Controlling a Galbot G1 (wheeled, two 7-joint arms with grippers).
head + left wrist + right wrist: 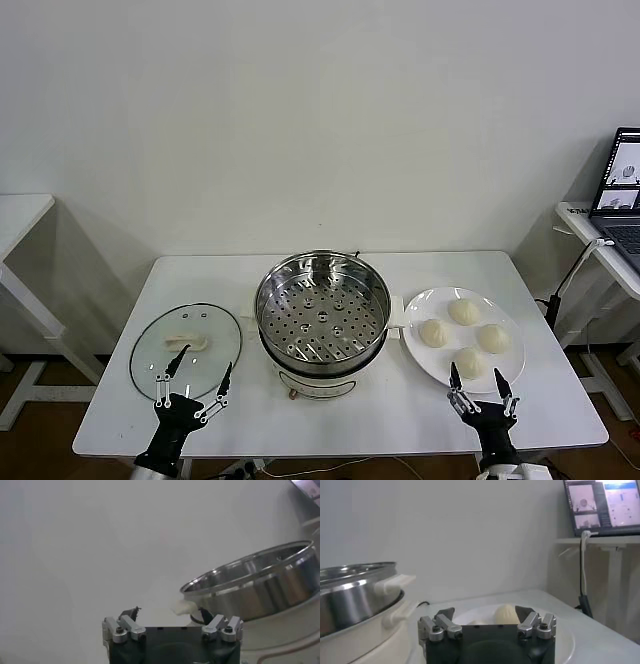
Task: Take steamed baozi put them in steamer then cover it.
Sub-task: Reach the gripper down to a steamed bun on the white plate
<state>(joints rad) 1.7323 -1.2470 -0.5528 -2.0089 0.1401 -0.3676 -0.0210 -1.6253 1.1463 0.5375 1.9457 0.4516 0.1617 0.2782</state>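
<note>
Four cream-white baozi (464,337) lie on a white plate (425,360) at the table's right. The shiny steel steamer (322,310) with a perforated tray stands at the centre, uncovered. The clear glass cover (186,350) with a white handle lies flat at the left. My right gripper (480,381) is open and empty at the plate's near edge; one baozi (504,613) shows between its fingers, farther off. My left gripper (199,377) is open and empty over the cover's near edge. The steamer (260,582) also shows in the left wrist view.
The white table (560,400) has a front edge just behind both grippers. A side desk with a laptop (622,195) and a hanging cable stands at the right. Another white table (20,215) is at the far left.
</note>
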